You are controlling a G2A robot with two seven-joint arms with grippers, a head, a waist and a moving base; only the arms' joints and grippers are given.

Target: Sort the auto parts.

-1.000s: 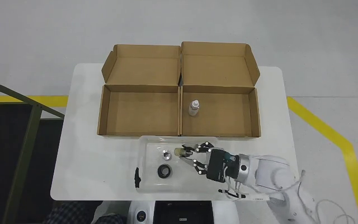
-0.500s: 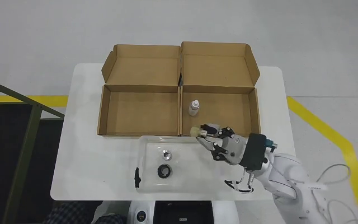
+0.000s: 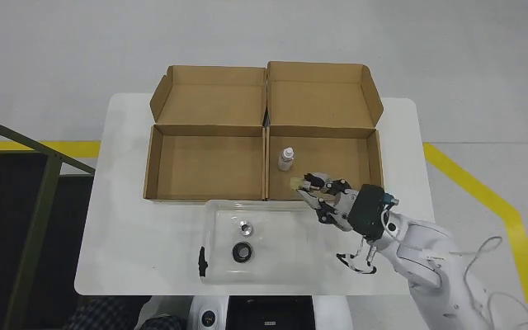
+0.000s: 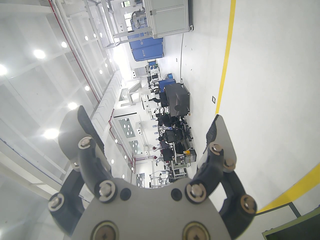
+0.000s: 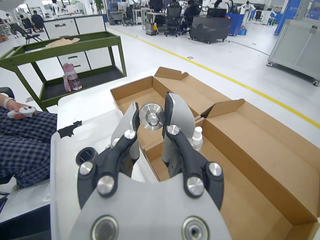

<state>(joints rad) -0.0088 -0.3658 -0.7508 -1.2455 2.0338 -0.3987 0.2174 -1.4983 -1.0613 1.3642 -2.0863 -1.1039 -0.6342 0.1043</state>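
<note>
Over the white table (image 3: 124,165), a round metal part (image 5: 152,119) is pinched by the right gripper (image 3: 309,185) above the near edge of the right cardboard box (image 3: 363,169) (a small white bottle (image 3: 285,157) stands inside). The left gripper (image 4: 150,116) is held spread.

White part (image 5: 198,133), perhaps bottle, half hidden.

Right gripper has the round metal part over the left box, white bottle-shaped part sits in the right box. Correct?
No: the right gripper, shut on the round metal part, is over the near edge of the right box, not the left, as the top view shows. The white bottle-shaped part does sit in it.
</note>
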